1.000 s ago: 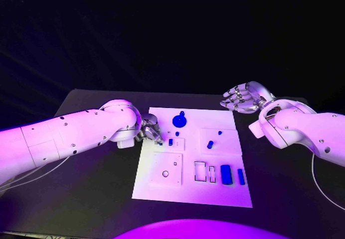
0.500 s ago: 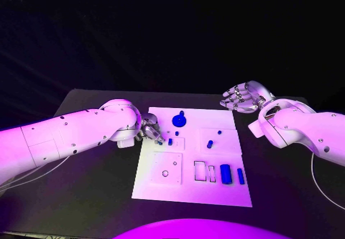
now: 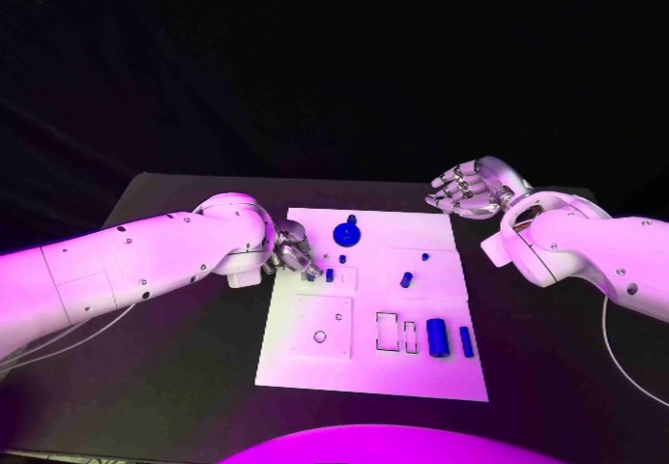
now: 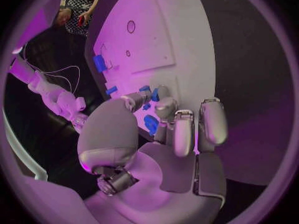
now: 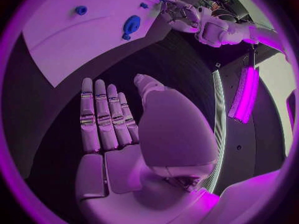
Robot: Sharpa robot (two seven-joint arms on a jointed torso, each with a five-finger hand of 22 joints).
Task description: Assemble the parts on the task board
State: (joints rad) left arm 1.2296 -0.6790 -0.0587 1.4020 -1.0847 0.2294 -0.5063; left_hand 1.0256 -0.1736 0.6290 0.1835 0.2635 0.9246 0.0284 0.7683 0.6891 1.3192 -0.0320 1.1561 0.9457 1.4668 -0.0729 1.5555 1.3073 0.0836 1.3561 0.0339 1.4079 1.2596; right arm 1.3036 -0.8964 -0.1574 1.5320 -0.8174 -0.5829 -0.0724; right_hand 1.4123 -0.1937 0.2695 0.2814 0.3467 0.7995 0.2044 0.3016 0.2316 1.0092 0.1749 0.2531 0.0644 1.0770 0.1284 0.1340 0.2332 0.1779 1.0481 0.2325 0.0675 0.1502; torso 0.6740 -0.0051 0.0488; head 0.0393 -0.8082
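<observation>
While the head view looks down on the black table (image 3: 167, 377), the white task board (image 3: 369, 372) lies in its middle, between the two arms. The left hand (image 3: 292, 249) sits at the board's left edge, fingers bunched over a small blue part (image 3: 309, 275) near the upper left recess; from this camera one cannot tell whether the part is pinched or not. A round blue part with a knob (image 3: 347, 233) stands near the board's far edge, a small blue peg (image 3: 406, 280) stands right of centre, and a larger blue block (image 3: 439, 337) with a slimmer blue bar (image 3: 466, 341) beside it lies toward the near right. The right hand (image 3: 473, 189) hovers off the board's far right corner, fingers apart and holding nothing.

From the left wrist view, the left hand (image 4: 165, 134) is close over the task board (image 4: 162, 45), its thumb and fingertips (image 4: 161, 93) gathered above the small blue part (image 4: 147, 97), which is not pinched between them. Another blue piece (image 4: 151, 124) shows just beneath the fingers.

Seen in the right wrist view, the right hand (image 5: 118, 134) is spread flat with straight fingers (image 5: 99, 114) side by side, above the dark table, grasping nothing. Beyond it lie the task board (image 5: 74, 40), the round blue part with a knob (image 5: 131, 25) and the left hand (image 5: 181, 12).
</observation>
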